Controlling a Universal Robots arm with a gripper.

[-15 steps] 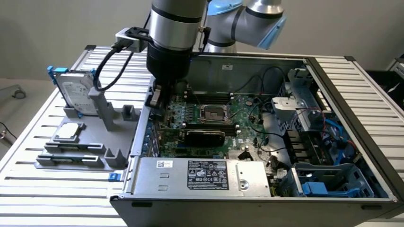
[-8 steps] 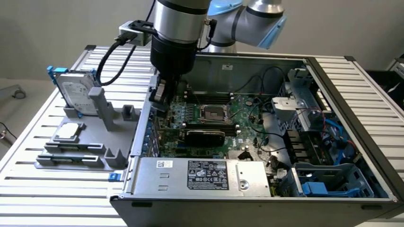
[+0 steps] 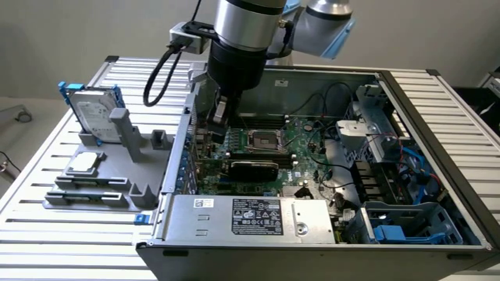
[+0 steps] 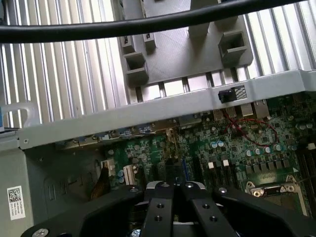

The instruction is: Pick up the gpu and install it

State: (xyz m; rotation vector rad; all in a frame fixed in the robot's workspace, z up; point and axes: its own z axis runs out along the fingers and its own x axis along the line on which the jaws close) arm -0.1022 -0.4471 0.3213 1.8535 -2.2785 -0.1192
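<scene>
Black two-finger gripper (image 4: 174, 197) on steel-grey arm: fingers together, nothing between them, inside open computer case (image 3: 437, 175) above green motherboard (image 3: 301, 137). Black flat rectangular gpu (image 3: 252, 168) seated on motherboard, nearer camera than gripper, long axis left-right in exterior view.

Black gpu (image 3: 252, 170), seated flat on motherboard inside case

The gripper (image 4: 174, 207) is hanging over the motherboard (image 4: 222, 148), its black fingers (image 4: 159, 212) sitting close together with nothing between them. Beyond the gripper, the grey case wall (image 4: 163, 109) is crossing the scene. Farther past it, a grey holder (image 4: 177, 49) is lying on the slatted worktop (image 4: 54, 74). A black cable (image 4: 148, 24) is running across, nearest the camera. The CPU socket (image 4: 276, 190) is lying just beside the gripper.
</scene>
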